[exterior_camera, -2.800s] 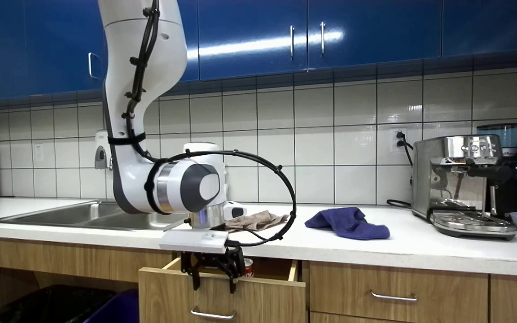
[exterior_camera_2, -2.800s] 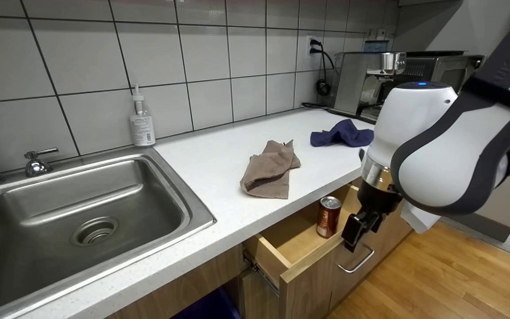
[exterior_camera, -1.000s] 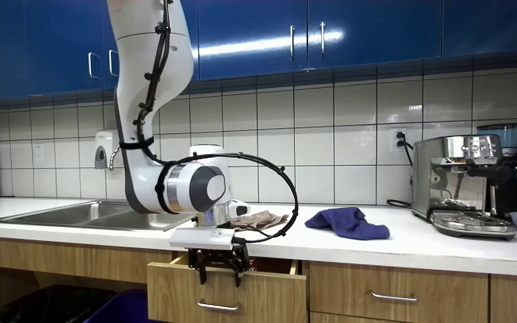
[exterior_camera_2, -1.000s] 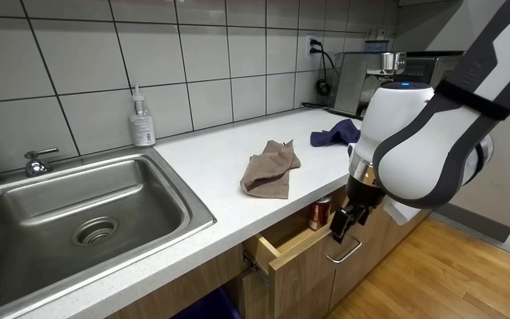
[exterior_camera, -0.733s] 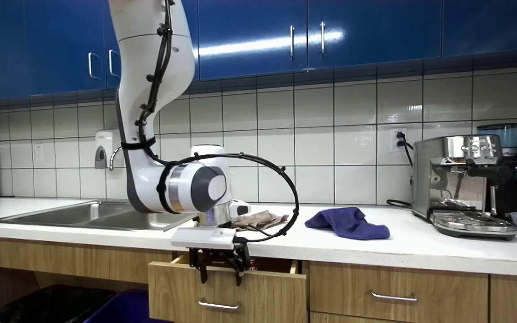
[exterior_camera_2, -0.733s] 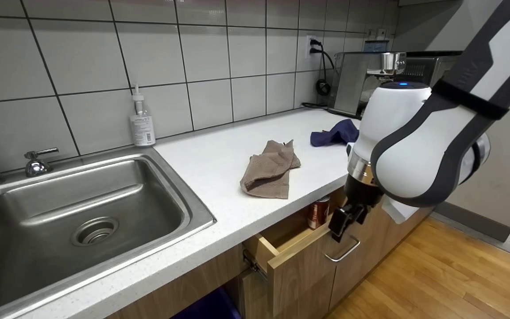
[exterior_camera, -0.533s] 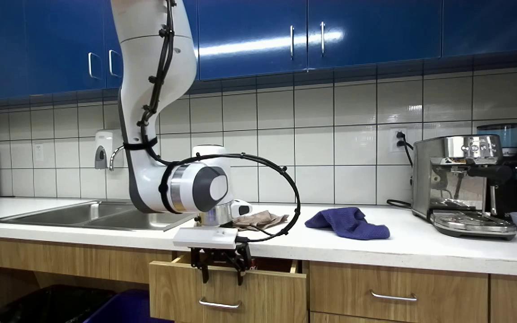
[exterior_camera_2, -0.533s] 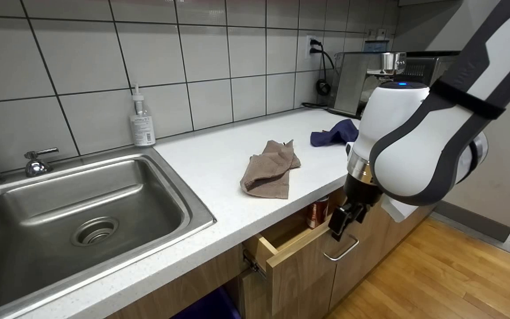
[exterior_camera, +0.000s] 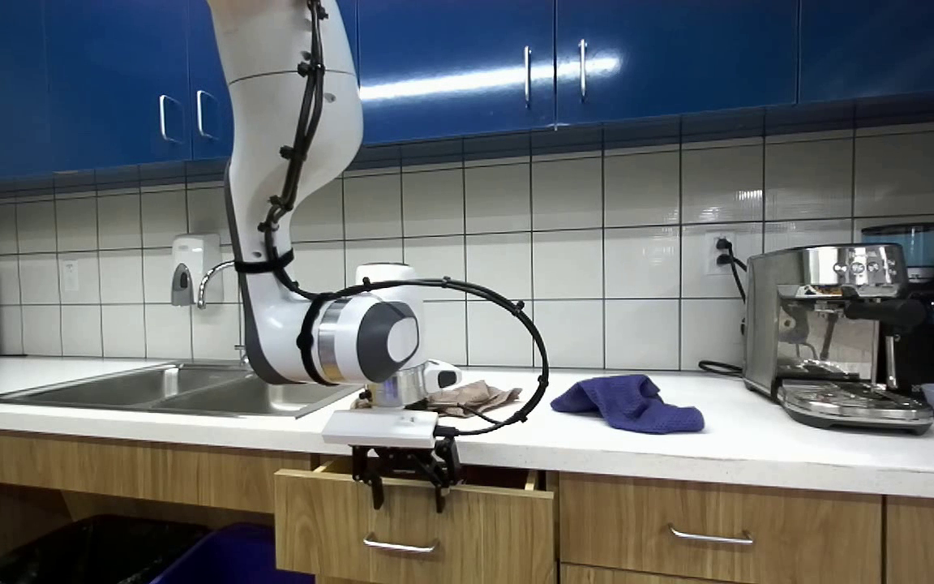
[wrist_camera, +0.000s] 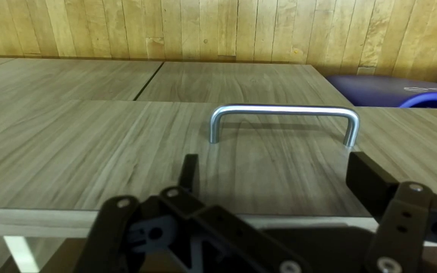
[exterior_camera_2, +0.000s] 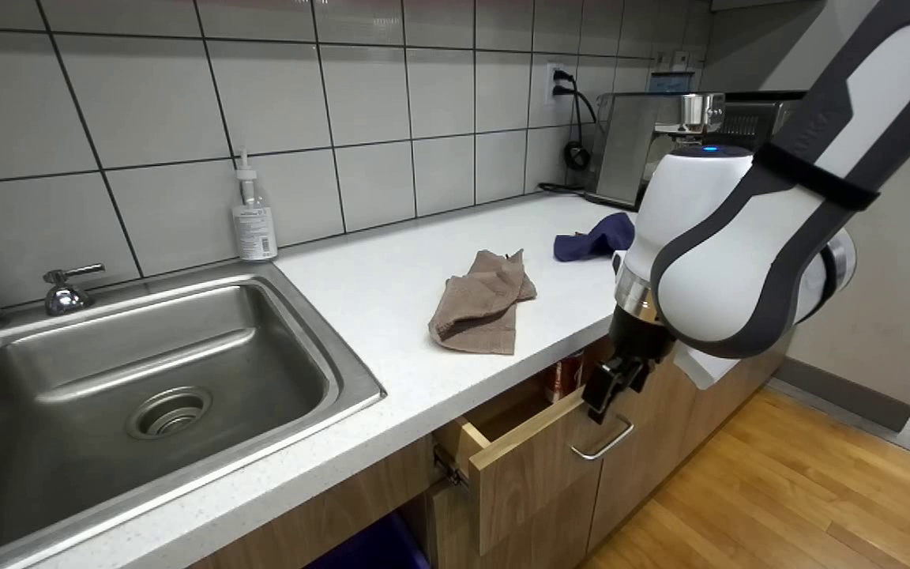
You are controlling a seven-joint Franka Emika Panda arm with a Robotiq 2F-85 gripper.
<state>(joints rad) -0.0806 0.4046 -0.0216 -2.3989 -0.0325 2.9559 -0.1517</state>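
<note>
My black gripper point(wrist_camera: 273, 167) points down with its fingers spread wide and nothing between them. It is at the top of a half-pulled-out wooden drawer point(exterior_camera_2: 534, 494), its fingers hanging in front of the drawer's face point(exterior_camera: 313, 527). Whether they press on the wood I cannot tell. Below the fingertips a silver bar handle point(wrist_camera: 285, 110) is fixed to that face, apart from them. Inside the drawer stands a red can point(exterior_camera_2: 564, 378), partly covered by the counter edge and the drawer front; the arm and drawer front hide it elsewhere.
On the white counter point(exterior_camera_2: 392, 261) lie a brown cloth point(exterior_camera_2: 479, 304) and a purple cloth point(exterior_camera: 627, 405). A steel sink point(exterior_camera_2: 163, 379) is let into it, with a soap bottle point(exterior_camera_2: 253, 217) behind. A coffee machine point(exterior_camera: 832, 332) stands far along. A blue bin point(exterior_camera: 228, 556) sits under the counter.
The drawer has slid further in towards the cabinet, and my gripper has travelled the same way with it. Less of the can shows. The fingers have stayed spread.
</note>
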